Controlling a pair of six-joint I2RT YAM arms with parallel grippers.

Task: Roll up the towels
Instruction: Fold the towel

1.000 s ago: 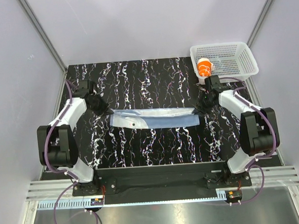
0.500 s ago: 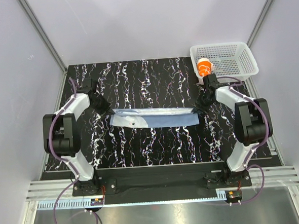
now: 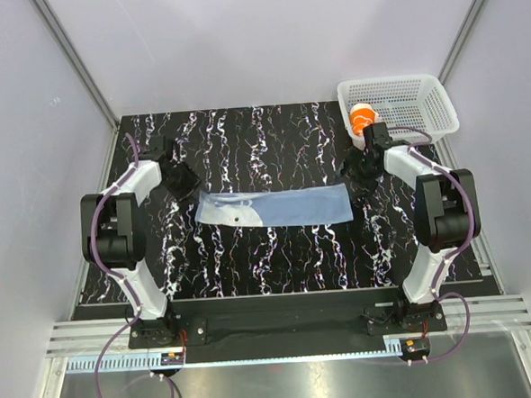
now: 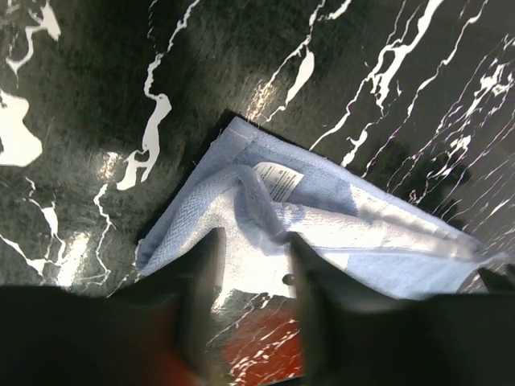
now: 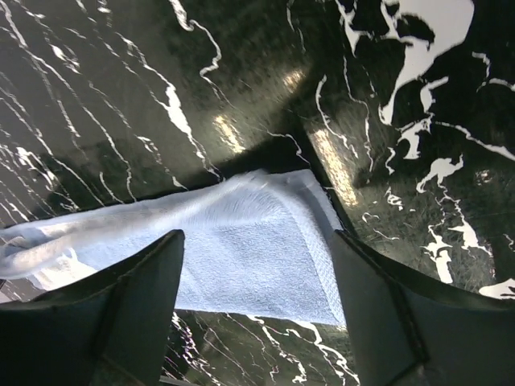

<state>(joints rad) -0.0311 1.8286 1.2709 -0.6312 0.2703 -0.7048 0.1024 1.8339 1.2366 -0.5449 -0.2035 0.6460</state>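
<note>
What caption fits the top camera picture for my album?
Left gripper and right gripper, both open, flank a blue towel lying flat on the table.

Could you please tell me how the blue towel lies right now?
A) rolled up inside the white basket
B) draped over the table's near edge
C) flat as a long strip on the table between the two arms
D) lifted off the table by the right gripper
C: the blue towel lies flat as a long strip on the table, and the left gripper and right gripper are both open, holding nothing.
</note>
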